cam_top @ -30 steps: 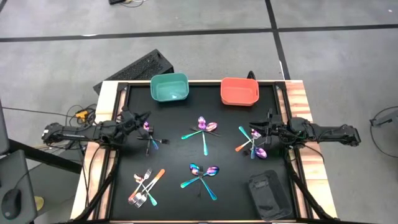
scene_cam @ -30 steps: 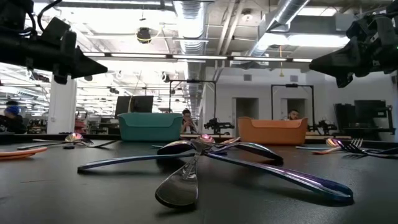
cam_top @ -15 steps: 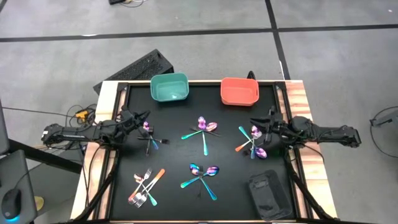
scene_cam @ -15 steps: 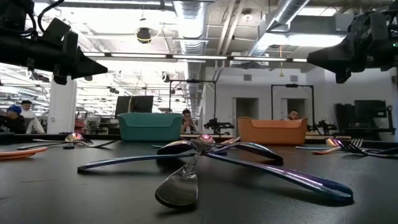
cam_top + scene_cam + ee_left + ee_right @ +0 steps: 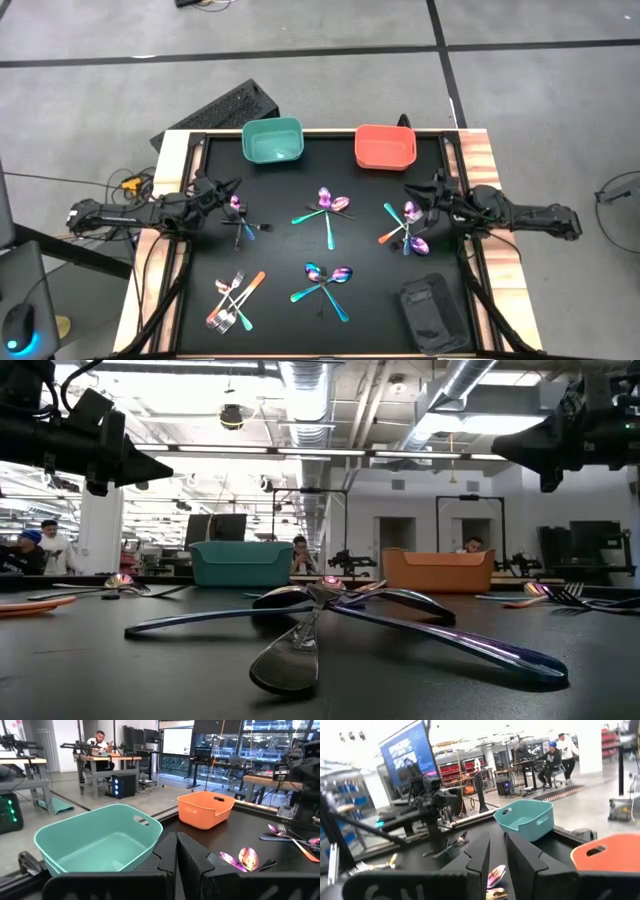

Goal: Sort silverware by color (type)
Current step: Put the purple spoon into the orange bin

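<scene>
Forks and spoons (image 5: 328, 209) lie in crossed piles across the table (image 5: 290, 250), none yet in the teal bin (image 5: 272, 140) or orange bin (image 5: 385, 146) at the far edge. The left gripper (image 5: 228, 190) waits closed and empty at the left edge; the right gripper (image 5: 418, 193), slightly parted and empty, hangs over the right-edge pile, apparently to pick from it.

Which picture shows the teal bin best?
The left wrist view: the teal bin fills much of the picture, so you see inside it and its handle slot. The high view shows the bin small, from above. The low view shows only its side. The right wrist view shows it farther off.
</scene>
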`<state>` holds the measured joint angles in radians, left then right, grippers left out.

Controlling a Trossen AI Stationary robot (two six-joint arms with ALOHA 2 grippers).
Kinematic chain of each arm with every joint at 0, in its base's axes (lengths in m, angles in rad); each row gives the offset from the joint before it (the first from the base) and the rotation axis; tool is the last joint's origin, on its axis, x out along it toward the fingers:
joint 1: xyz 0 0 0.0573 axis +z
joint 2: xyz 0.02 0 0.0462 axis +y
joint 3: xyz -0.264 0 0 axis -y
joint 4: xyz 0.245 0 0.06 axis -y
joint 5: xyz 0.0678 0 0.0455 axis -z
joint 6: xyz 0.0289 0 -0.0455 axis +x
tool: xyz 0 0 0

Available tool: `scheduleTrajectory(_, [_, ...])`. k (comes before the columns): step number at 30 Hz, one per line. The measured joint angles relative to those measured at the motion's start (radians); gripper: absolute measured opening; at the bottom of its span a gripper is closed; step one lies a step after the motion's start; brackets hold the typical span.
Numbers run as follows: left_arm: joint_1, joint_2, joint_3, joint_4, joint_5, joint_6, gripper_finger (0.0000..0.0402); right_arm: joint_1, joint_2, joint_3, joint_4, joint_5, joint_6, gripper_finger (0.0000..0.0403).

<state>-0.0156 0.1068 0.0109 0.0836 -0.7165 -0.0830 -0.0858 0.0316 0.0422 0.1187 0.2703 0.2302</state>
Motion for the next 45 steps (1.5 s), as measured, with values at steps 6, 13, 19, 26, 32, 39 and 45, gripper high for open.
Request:
scheduleTrajectory(6, [0.022, 0.03, 0.002, 0.069, 0.128, -0.008, 0.0022, -0.024, 0.123, 0.002, 0.051, -0.003, 0.159, 0.0087])
scheduleTrajectory(13, [0.025, 0.197, 0.077, 0.12, 0.174, -0.008, 0.0097, -0.024, 0.35, 0.123, 0.039, -0.003, 0.206, 0.0087])
scheduleTrajectory(19, [0.025, 0.4, 0.13, 0.227, 0.225, -0.008, 0.0136, -0.01, 0.53, 0.278, 0.04, 0.001, -0.036, 0.0087])
scheduleTrajectory(26, [0.025, 0.551, 0.144, 0.324, 0.225, 0.007, 0.0139, -0.061, 0.703, 0.454, -0.283, 0.139, 0.132, 0.0087])
scheduleTrajectory(32, [0.028, 0.627, 0.145, 0.337, 0.225, 0.004, 0.0139, -0.137, 0.858, 0.569, -0.745, 0.108, 0.307, 0.0087])
scheduleTrajectory(39, [0.028, 0.697, 0.145, 0.337, 0.224, -0.016, 0.0139, -0.197, 1.002, 0.593, -0.881, -0.002, 0.257, 0.0099])
scheduleTrajectory(45, [0.028, 0.742, 0.145, 0.335, 0.211, -0.032, 0.0139, -0.225, 1.1, 0.592, -0.901, -0.02, 0.233, 0.015])
